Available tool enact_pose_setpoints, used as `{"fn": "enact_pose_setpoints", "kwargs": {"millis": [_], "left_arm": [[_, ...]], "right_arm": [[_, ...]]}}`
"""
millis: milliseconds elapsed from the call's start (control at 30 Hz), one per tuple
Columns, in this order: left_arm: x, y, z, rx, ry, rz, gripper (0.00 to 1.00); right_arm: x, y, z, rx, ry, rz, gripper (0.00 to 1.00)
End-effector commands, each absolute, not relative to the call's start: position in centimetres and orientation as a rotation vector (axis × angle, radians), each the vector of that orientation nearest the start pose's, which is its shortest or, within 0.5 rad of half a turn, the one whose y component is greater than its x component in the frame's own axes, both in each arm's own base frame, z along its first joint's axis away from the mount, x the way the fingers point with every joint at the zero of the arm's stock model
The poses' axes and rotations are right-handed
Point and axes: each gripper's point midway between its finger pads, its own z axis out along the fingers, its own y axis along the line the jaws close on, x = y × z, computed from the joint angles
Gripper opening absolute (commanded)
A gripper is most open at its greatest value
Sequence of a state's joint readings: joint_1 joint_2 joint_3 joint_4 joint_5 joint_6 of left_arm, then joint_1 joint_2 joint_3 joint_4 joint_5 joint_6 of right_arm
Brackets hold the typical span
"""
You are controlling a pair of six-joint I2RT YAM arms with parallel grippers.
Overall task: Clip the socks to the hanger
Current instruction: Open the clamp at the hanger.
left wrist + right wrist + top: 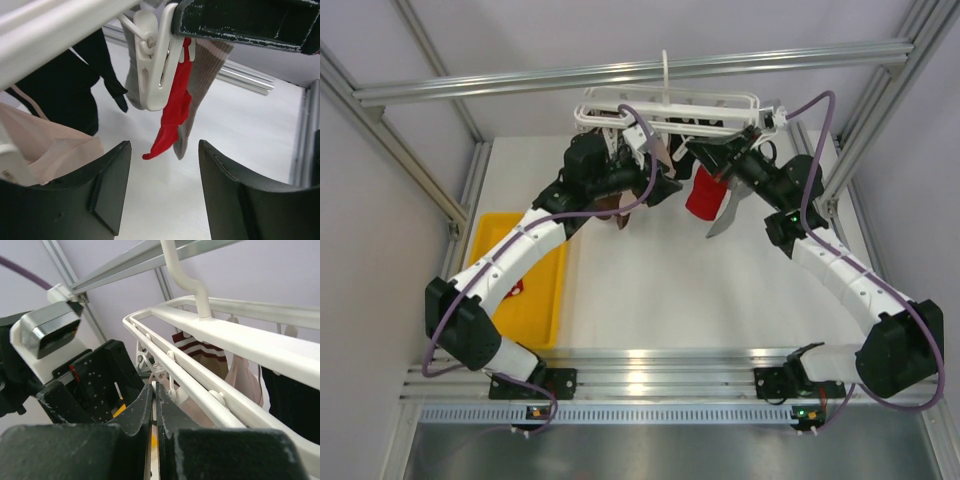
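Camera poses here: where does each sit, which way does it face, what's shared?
Top external: above and behind the bases, looking down at the table; left arm and right arm reach to the hanger.
Left wrist: close under the hanger, looking past its open left tool at a clip peg and red sock.
Right wrist: beside the hanger, looking up along its frame; right tool, fingers nearly together, left wrist camera behind.
Shared: hanger in all three; red sock in top and left wrist.
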State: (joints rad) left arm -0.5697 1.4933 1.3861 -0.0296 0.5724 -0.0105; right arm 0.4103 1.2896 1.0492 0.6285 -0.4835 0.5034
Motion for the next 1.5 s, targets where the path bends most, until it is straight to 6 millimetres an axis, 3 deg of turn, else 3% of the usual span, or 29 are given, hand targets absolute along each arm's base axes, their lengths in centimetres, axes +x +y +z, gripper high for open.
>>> {"fn": "enact_pose_setpoints", "kwargs": {"millis": [0,333,700,933,967,1067,1100,1133,1200,1233,1333,1467], "left_arm": [[34.2,-31.6,39.0,0.845,1.329,-0.747,0.61],[34.0,-32.8,40.3,0.910,1.212,-0.601,0.62],[35.4,-34.1,41.1,0.917,1.181,-0.518,0.57],[36.0,-35.0,41.3,0.910,1.163,-0.516,0.38],[36.0,-35.1,41.6,0.904,1.160,-0.521,0.27],[35.8,-35.6,41.5,0.918,1.157,-0.548,0.12],[35.8,-35.7,41.3,0.917,1.167,-0.561,0.01],[35.8,-35.8,41.2,0.920,1.172,-0.566,0.00],[35.7,-35.9,41.1,0.915,1.187,-0.584,0.00],[35.7,-35.9,41.0,0.915,1.195,-0.588,0.00],[35.7,-35.9,40.8,0.904,1.213,-0.604,0.00],[35.3,-36.1,40.5,0.903,1.228,-0.635,0.00]], "right_arm": [[33.4,25.8,44.7,-0.329,1.210,1.130,0.00],[33.3,26.3,44.4,-0.337,1.243,1.130,0.00],[32.9,26.7,44.2,-0.358,1.251,1.118,0.00],[32.8,27.0,43.5,-0.373,1.266,1.112,0.00],[32.7,27.0,43.5,-0.375,1.266,1.116,0.00],[32.7,27.1,43.6,-0.372,1.262,1.121,0.00],[32.6,26.9,43.7,-0.370,1.258,1.125,0.01],[32.5,26.8,43.9,-0.366,1.249,1.127,0.18],[32.7,26.3,44.1,-0.340,1.244,1.132,0.32],[32.8,26.0,44.3,-0.326,1.240,1.128,0.45],[33.2,24.8,44.8,-0.254,1.235,1.107,0.59],[33.4,24.0,44.8,-0.202,1.246,1.108,0.60]]}}
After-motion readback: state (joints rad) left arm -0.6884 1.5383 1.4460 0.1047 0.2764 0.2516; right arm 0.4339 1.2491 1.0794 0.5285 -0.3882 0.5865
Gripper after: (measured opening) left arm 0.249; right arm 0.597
